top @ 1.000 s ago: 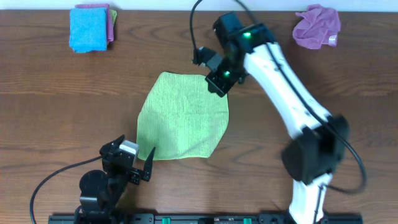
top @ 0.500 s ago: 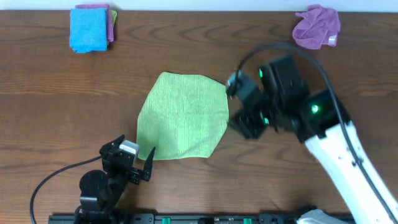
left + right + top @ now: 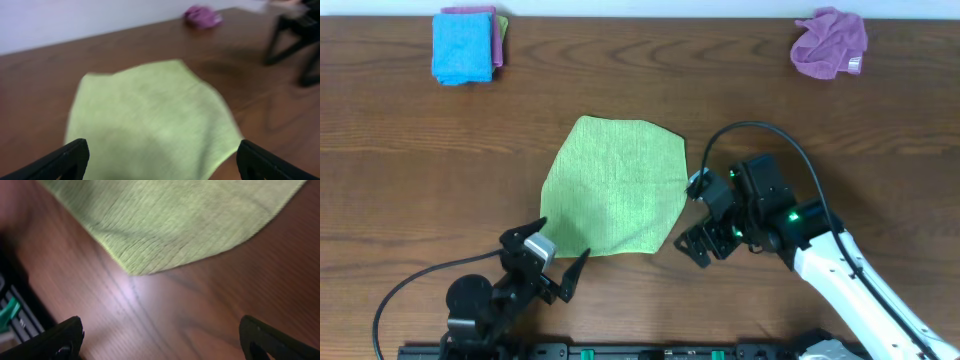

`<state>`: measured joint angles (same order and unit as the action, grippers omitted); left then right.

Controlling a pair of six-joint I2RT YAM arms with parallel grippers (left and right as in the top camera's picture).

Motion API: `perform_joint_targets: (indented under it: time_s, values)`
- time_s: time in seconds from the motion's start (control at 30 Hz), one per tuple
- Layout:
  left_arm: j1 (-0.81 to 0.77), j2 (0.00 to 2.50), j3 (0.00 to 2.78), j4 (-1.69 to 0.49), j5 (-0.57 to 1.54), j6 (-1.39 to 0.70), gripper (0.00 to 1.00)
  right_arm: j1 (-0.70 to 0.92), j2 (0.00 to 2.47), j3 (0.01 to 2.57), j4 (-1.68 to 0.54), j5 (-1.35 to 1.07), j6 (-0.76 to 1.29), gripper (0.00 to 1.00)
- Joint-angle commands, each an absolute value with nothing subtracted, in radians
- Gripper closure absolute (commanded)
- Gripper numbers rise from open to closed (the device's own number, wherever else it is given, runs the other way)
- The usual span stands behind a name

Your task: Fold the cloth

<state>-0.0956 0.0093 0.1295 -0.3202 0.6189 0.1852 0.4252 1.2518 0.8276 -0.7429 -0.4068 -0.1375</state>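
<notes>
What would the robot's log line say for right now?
green cloth: flat, no fold visible | left gripper: open, at cloth's near edge | right gripper: open, empty, beside cloth's right corner

The cloth point(image 3: 615, 190) lies flat with bare table point(image 3: 440, 170) all round it: wide on the left, and a broad band along the far side. The far corners hold a blue stack point(image 3: 463, 44) and a purple rag point(image 3: 830, 42), both well apart from it. The right gripper point(image 3: 693, 218), fingers spread, crowds the near right edge, its cable point(image 3: 750, 127) arching above the wood there. The left gripper point(image 3: 563, 262), also spread, sits at the near left corner.
</notes>
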Motion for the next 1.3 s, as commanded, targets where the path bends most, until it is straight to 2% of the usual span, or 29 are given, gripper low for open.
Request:
perform_joint_targets:
  time_s: [0.0,0.13,0.67,0.7,0.73,0.77,0.8,0.87,1.03,1.27]
  values:
    - [-0.099,0.004,0.120,-0.265,0.835,0.171,0.05,0.378,1.290,0.816,-0.733,-0.443,-0.100,0.01]
    - [-0.099,0.004,0.120,-0.194,0.961,0.172,0.05,0.342,1.345,0.816,-0.724,-0.464,-0.023,0.01]
    - [-0.099,0.004,0.120,-0.146,0.941,0.193,0.05,0.333,1.348,0.816,-0.692,-0.471,0.043,0.01]
    - [-0.099,0.004,0.120,-0.138,0.920,0.190,0.00,0.334,1.348,0.816,-0.691,-0.480,0.019,0.01]
    - [-0.099,0.004,0.120,-0.119,0.817,0.098,0.07,0.334,1.348,0.816,-0.686,-0.483,-0.003,0.01]
    - [-0.099,0.006,0.120,-0.100,0.672,-0.061,0.02,0.334,1.348,0.816,-0.672,-0.482,-0.006,0.01]
    - [-0.099,0.009,0.120,-0.089,0.561,-0.169,0.05,0.334,1.348,0.817,-0.649,-0.483,-0.005,0.01]
    - [-0.099,0.027,0.121,-0.060,0.516,-0.205,0.05,0.334,1.348,0.823,-0.622,-0.483,0.003,0.01]
    - [-0.099,0.242,0.150,0.032,0.438,-0.316,0.04,0.332,1.348,0.919,-0.629,-0.463,0.022,0.04]
    - [-0.099,0.776,0.433,-0.026,0.472,-0.193,0.05,0.332,1.349,0.995,-0.647,-0.414,0.022,0.02]
